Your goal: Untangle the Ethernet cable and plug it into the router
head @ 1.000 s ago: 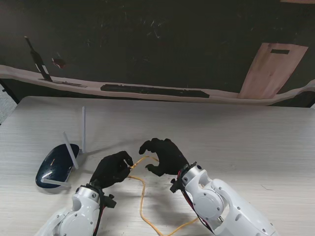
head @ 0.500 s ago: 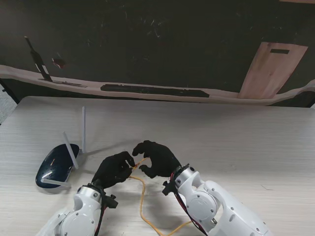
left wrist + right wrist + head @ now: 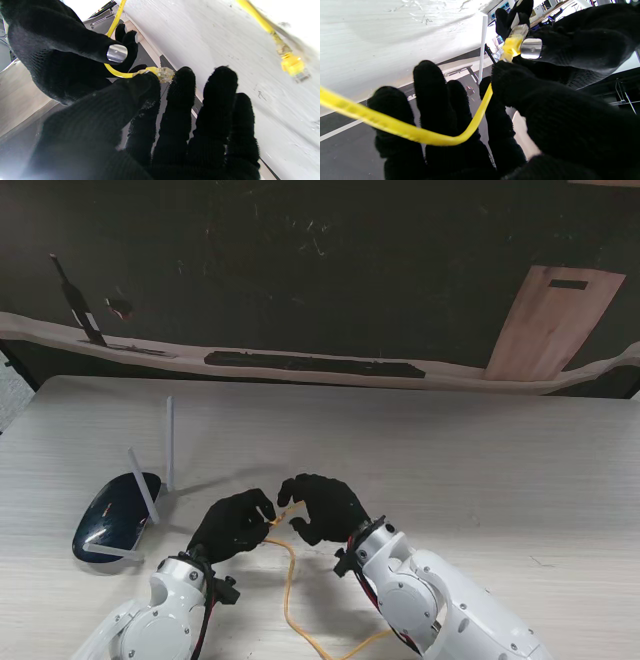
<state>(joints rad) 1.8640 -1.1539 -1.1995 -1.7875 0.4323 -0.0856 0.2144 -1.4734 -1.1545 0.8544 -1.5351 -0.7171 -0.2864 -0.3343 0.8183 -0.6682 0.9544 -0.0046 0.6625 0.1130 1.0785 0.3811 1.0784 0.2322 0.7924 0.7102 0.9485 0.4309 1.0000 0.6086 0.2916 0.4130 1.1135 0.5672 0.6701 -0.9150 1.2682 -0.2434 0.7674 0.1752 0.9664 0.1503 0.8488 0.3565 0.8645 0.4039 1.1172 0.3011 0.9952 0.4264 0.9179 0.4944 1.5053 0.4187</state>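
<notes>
A yellow Ethernet cable (image 3: 289, 580) runs from between my two black-gloved hands back toward me on the table. My left hand (image 3: 235, 525) pinches its clear plug (image 3: 163, 73) between thumb and index finger. My right hand (image 3: 322, 508) sits right against it, thumb and fingers curled around the cable (image 3: 420, 135) just behind the plug (image 3: 517, 35). The cable's other plug (image 3: 291, 64) lies loose on the table. The dark blue router (image 3: 115, 518), with white antennas (image 3: 168, 442), lies to the left of my left hand.
The pale wooden table (image 3: 450, 440) stretches far to the right. Beyond its far edge are a dark wall, a light ledge (image 3: 300, 370) and a leaning wooden board (image 3: 550, 320).
My right hand has moved left toward my left hand and curled onto the cable beside the plug. The left hand and the router have stayed in place.
</notes>
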